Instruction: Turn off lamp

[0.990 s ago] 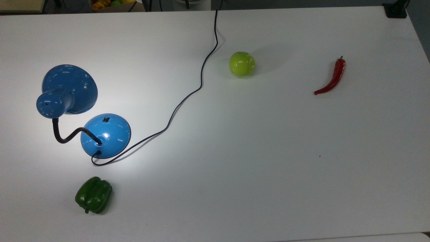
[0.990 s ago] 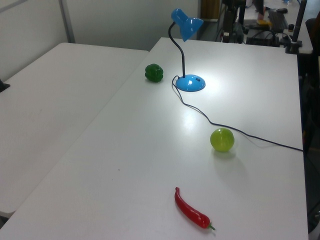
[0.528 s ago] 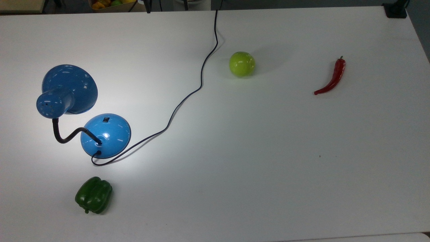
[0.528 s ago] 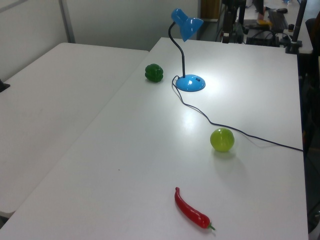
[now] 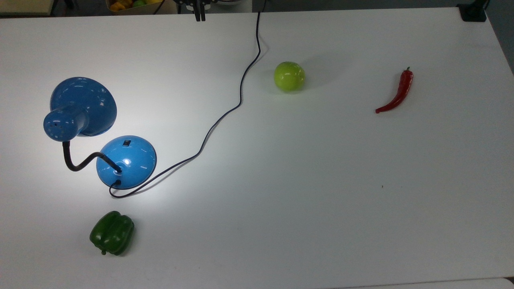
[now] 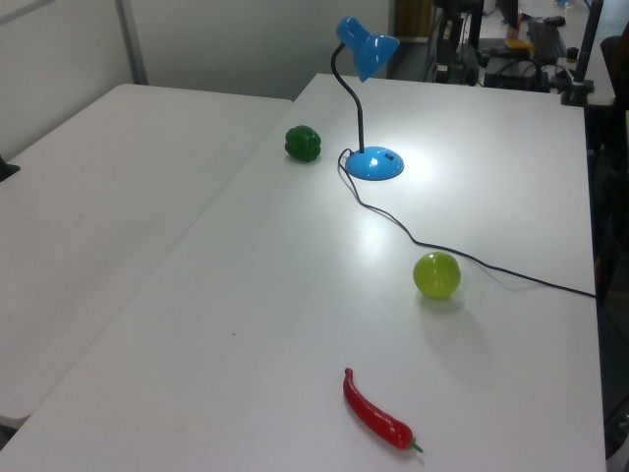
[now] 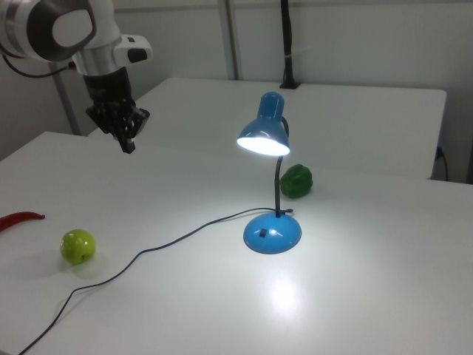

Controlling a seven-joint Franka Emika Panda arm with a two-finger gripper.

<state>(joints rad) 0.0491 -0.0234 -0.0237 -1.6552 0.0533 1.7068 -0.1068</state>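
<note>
Landmark: the lamp [image 7: 270, 185], lit; everything below is placed against it.

Lamp: it stands on the white table [image 5: 321, 180] toward the top view's left, round blue base [image 5: 126, 161] flat on the surface, gooseneck arching to the cone shade [image 7: 264, 137], which throws a bright pool onto the table just in front of the base.

Switch: a small black rocker [image 5: 127, 142] on the dome of the base, on the side toward the table's far edge in the top view; in the right view it faces the camera.

My claw: my gripper [image 7: 126, 137] hangs high above the table, well apart from the lamp, toward the right view's left. The fingers look drawn close together with nothing between them.

Cord: the thin black cord [image 5: 225, 116] leaves the base and snakes off to the far edge of the table, crossing the ground between me and the lamp.

Others: a green bell pepper [image 5: 112, 233] near the base, a green apple [image 5: 289, 76] and a red chilli [image 5: 395, 92] well apart from it.

Step in hand: I judge this the approach; the lamp is not yet touched.

Doing it well: travel high over the cord, steer clear of the shade and gooseneck, come down on the switch side of the base, keep the fingers together as one tip, and press straight down on the rocker so the base does not slide.

Risk: a slanted push on the glossy dome could skid off or shove the lamp.
</note>
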